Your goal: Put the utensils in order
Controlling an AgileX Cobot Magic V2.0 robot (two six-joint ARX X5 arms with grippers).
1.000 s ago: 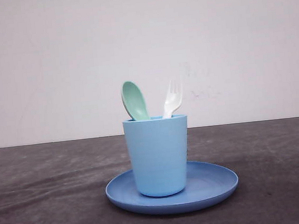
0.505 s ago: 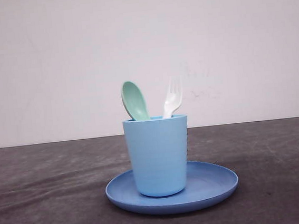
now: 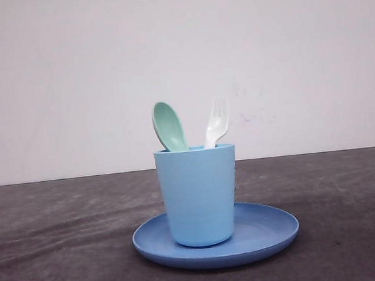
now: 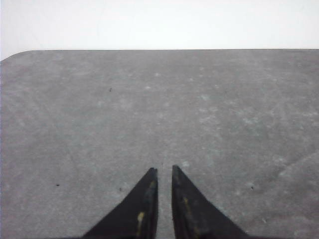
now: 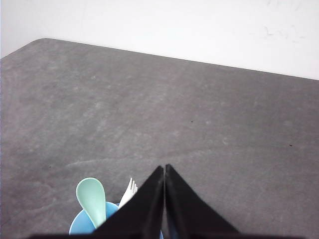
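A pale mint-green spoon and a white fork stand upright, heads up, in a light blue cup on a round blue plate at the table's middle. In the right wrist view my right gripper is shut and empty, fingertips touching. It hangs high and well back from the cup, with the spoon and fork not near its fingers. My left gripper hovers over bare table, its fingers only a thin slit apart and holding nothing.
The dark grey table stretches wide on both sides of the plate. A white wall closes off the back. The table's far edge and a rounded corner appear in the left wrist view.
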